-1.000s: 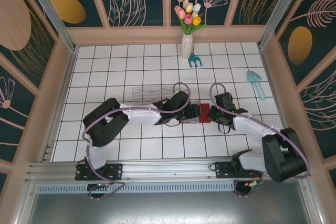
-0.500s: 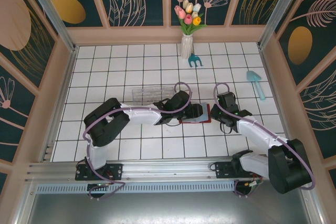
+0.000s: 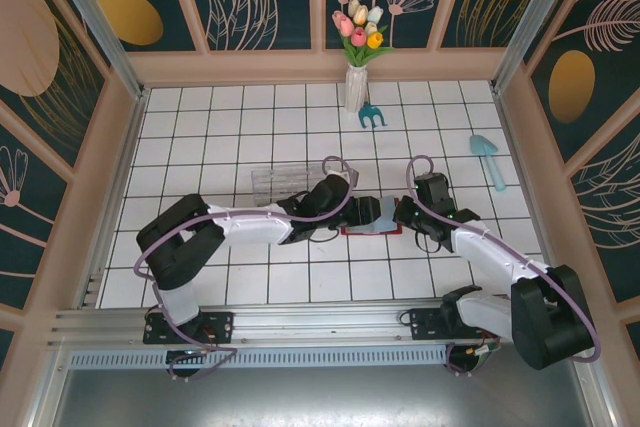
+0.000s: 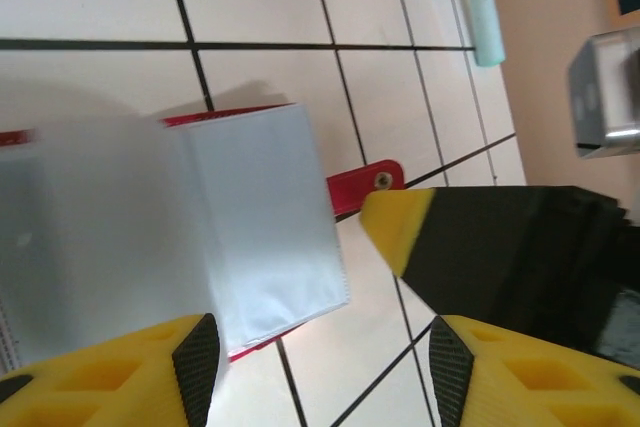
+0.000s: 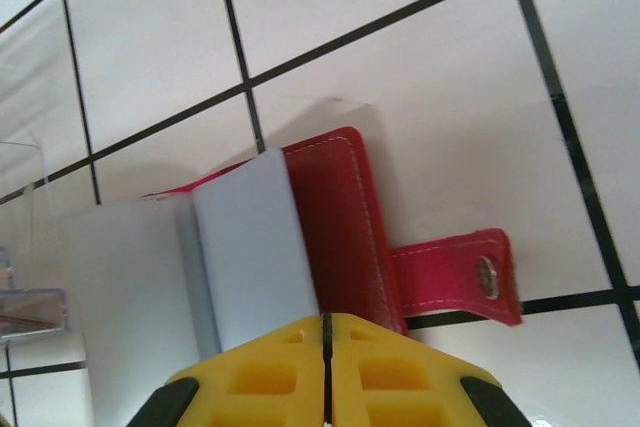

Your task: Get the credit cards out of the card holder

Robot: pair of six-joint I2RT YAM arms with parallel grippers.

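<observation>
Two grippers flank the card holder (image 3: pixel 368 222), which lies open on the tiled surface (image 3: pixel 300 282) between them. The left gripper (image 4: pixel 320 357) hovers over its pale inner pockets (image 4: pixel 260 217), jaws apart. The right gripper (image 5: pixel 325 347), fingers pressed together, sits at the holder's red edge beside the snap tab (image 5: pixel 455 272). No card can be made out; the next move likely calls for pinning the holder and pinching a card's edge.
</observation>
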